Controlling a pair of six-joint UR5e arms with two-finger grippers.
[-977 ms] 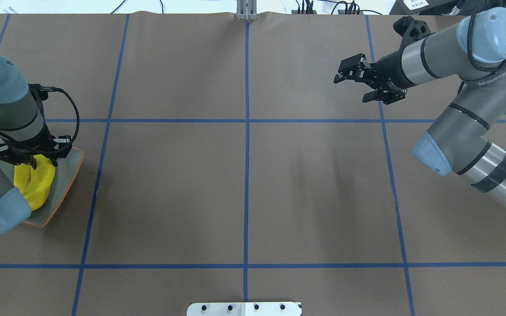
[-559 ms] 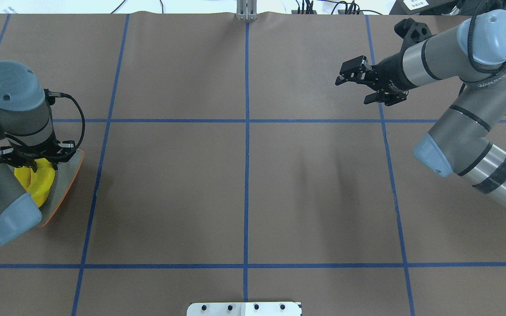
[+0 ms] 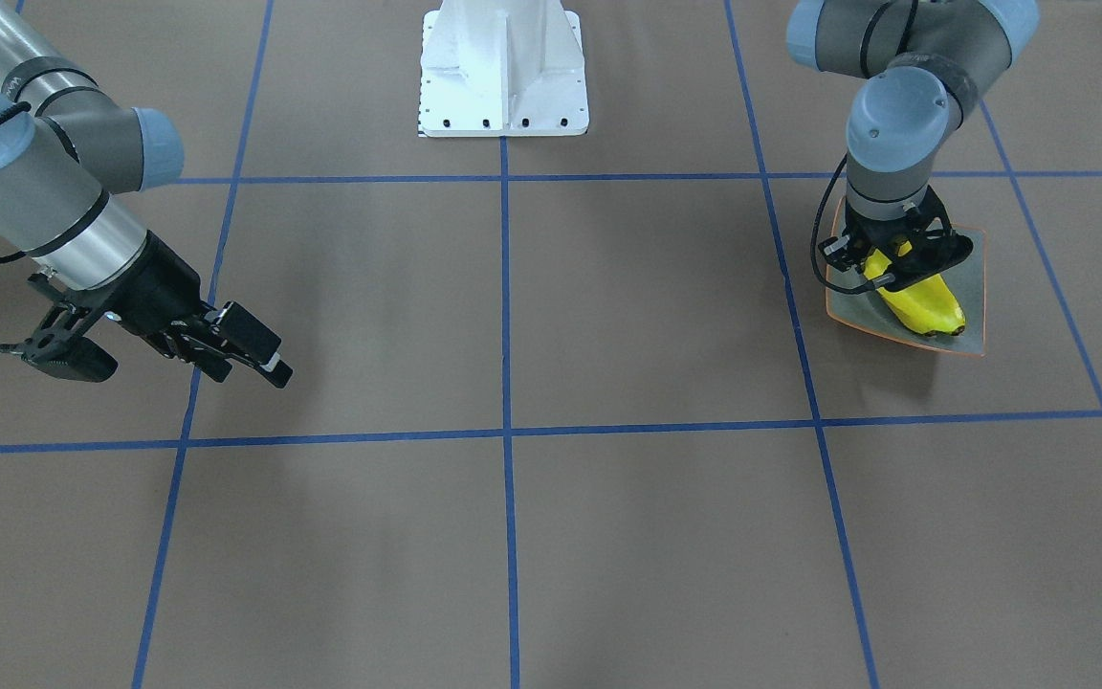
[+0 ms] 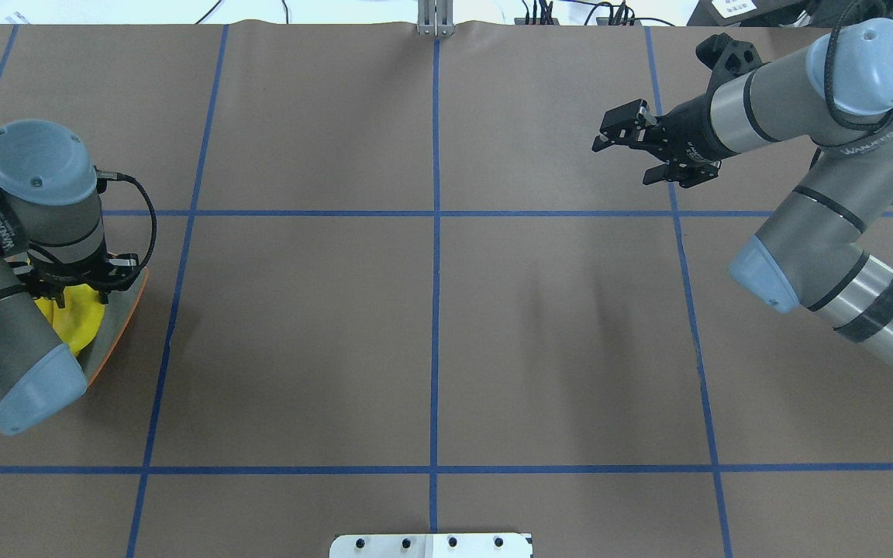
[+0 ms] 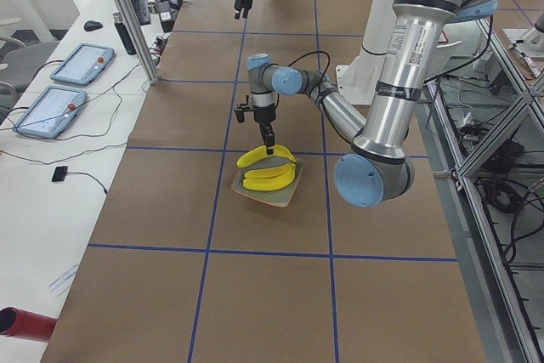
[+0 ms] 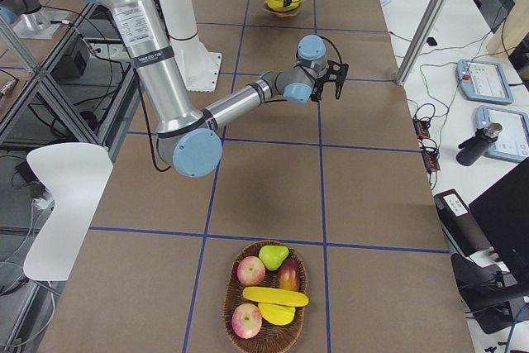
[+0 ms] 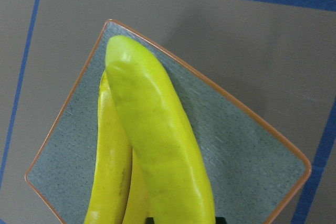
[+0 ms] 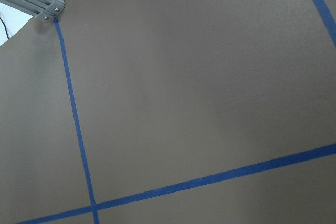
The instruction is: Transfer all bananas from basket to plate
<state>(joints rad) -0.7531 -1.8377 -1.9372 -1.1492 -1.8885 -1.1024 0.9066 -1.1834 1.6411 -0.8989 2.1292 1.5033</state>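
Left wrist-mounted view: bright yellow bananas [image 7: 157, 145] overlap on plate [image 7: 241, 150].

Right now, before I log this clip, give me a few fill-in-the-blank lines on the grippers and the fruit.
1. The left gripper releases a banana over the ____.
2. The right gripper is ____, over the table.
3. Another banana lies in the ____ beside apples.
Missing words: plate; open; basket.
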